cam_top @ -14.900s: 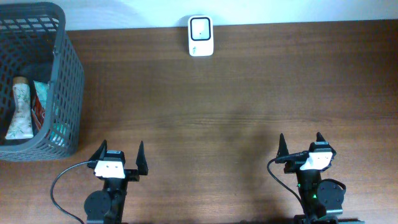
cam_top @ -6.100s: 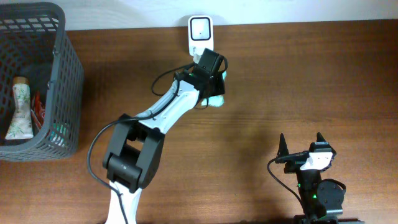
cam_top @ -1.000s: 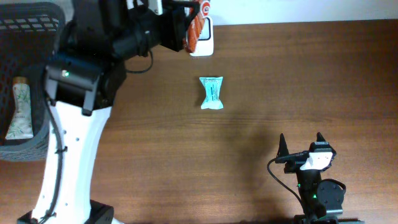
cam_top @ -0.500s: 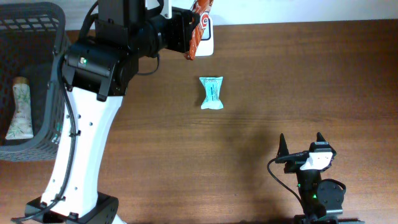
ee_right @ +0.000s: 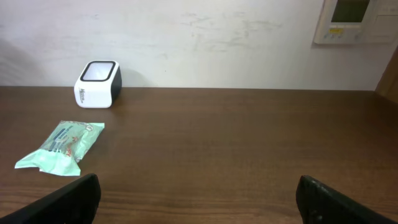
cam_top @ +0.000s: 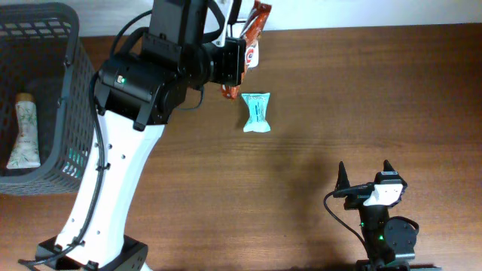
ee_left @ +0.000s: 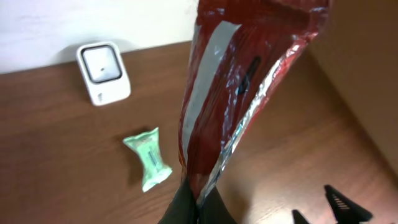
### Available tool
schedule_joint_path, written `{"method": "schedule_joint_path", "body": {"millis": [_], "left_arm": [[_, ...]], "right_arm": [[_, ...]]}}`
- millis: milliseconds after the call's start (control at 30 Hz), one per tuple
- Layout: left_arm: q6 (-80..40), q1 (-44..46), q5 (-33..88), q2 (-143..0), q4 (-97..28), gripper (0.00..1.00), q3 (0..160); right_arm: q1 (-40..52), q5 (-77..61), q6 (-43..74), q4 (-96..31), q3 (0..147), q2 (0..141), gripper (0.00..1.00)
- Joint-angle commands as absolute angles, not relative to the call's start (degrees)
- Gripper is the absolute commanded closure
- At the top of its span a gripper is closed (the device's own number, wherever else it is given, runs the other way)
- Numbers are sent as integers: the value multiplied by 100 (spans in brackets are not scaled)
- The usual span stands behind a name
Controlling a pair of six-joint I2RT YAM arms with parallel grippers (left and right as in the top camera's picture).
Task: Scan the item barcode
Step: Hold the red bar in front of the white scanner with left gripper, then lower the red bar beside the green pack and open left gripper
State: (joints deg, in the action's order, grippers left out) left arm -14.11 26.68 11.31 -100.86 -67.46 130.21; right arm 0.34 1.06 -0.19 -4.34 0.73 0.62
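Your wooden table (cam_top: 376, 98) fills the overhead frame, with the grey basket (cam_top: 75, 90) at its upper left. Your left arm (cam_top: 135, 83) reaches to top centre, where the left gripper (ee_left: 198, 205) is clamped on a red foil packet (ee_left: 236, 81) that overlaps the white scanner (ee_right: 97, 84). At lower right, the right gripper (cam_top: 364, 172) sits spread wide and empty. A green pouch (cam_top: 255, 111) lies flat just below the packet.

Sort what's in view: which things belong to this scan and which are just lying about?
In the job:
- red foil packet, left gripper jaws shut on it
- white scanner

Lying about:
- green packet on the table
- tube in the grey basket
- right gripper, jaws open, empty
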Motion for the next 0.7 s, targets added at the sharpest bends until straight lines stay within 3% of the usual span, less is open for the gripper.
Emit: {"method": "schedule_joint_path", "body": {"millis": [0,667], "left_arm": [[-1313,2685,961,-10132,-7011,100,13010],[-1319,2700,849,-11351,-8423,100,13010]], "right_arm": [[3,176,5,-458,32,21,2],[3,176,5,-458,32,21,1]]}}
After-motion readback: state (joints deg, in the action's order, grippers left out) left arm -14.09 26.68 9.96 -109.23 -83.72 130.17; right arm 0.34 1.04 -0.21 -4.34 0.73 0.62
